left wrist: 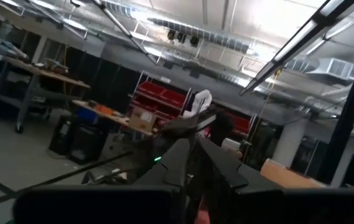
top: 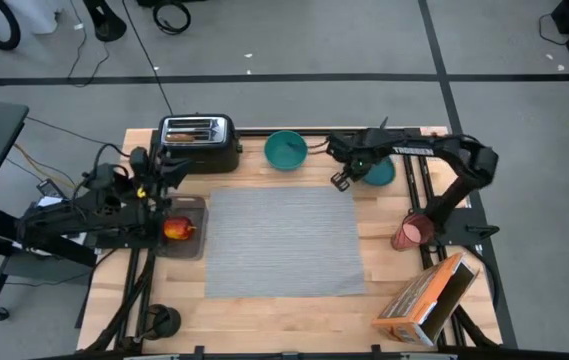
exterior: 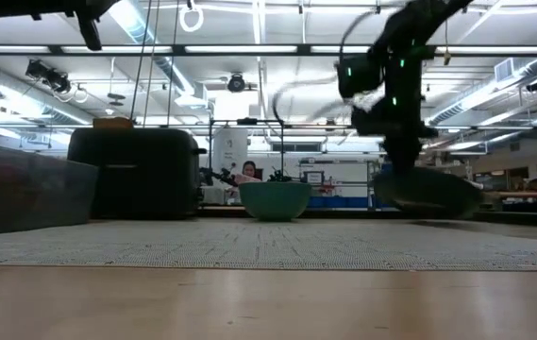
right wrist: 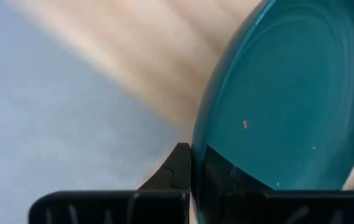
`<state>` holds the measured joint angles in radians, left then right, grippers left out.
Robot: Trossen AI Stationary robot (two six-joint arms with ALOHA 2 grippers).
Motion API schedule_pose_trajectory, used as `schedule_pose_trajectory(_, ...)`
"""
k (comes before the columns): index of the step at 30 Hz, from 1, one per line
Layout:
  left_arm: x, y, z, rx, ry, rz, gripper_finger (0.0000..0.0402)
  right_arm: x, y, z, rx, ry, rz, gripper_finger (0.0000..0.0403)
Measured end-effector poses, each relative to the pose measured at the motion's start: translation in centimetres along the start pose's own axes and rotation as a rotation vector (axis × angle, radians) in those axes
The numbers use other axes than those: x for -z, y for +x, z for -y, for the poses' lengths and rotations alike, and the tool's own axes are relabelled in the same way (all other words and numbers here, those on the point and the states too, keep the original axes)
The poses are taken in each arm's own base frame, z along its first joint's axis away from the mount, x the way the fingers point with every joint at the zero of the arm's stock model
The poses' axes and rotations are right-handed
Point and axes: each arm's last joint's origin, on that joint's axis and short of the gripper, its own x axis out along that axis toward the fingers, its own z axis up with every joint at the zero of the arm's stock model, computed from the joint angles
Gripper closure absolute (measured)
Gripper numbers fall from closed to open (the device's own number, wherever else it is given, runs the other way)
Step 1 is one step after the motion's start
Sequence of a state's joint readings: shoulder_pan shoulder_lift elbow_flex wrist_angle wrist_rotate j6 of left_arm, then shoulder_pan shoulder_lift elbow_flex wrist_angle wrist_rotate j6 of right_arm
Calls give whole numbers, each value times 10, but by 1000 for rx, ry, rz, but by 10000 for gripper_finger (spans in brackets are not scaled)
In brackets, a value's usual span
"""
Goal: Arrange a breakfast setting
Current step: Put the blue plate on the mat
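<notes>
Right gripper (right wrist: pixel 189 158) clamped on teal plate (right wrist: pixel 288 93) rim, plate tilted, off placemat's (top: pixel 284 240) 1 o'clock corner. Left gripper (left wrist: pixel 192 149) closed, empty.

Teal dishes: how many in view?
2. Small teal bowl at the table's far edge beside the toaster; round teal plate right of the placemat, pinched by the right gripper.

Two dark arms, white lettering on the right arm (top: pixel 414 150).
</notes>
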<state>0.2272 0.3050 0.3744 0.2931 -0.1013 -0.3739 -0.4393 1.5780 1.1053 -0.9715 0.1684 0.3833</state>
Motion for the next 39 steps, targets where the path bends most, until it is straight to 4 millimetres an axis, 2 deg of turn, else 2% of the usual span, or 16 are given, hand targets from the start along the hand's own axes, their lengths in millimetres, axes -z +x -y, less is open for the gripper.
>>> schedule_pose_trajectory(4, 4, 6, -1, -11, -5, -28, 321, 17, -31, -45, -66, -311, 99, 390)
schedule_pose_trajectory(9, 9, 11, -1, -15, -107, -59, 283, 43, -44, -109, -134, -859, 209, 389)
schedule_pose_trajectory(15, 4, 17, 15, 216, -241, -20, 277, 72, -35, -185, -171, -1382, 381, 389)
schedule_pose_trajectory(20, 9, 21, 23, 274, -256, -40, 276, 75, -19, -236, -171, -1597, 519, 389)
schedule_pose_trajectory(23, 13, 24, 24, 276, -265, -68, 276, 71, -17, -262, -171, -1690, 636, 389)
schedule_pose_trajectory(25, 16, 26, 24, 271, -285, -81, 276, 70, -17, -276, -203, -1735, 691, 389)
schedule_pose_trajectory(30, 12, 28, 26, 297, -318, -39, 276, 74, -1, -301, -258, -1861, 723, 389)
schedule_pose_trajectory(36, 11, 27, 27, 310, -319, -28, 276, 79, 17, -311, -245, -1924, 718, 388)
schedule_pose_trajectory(39, 12, 27, 27, 308, -318, -36, 276, 79, 19, -311, -236, -1925, 708, 387)
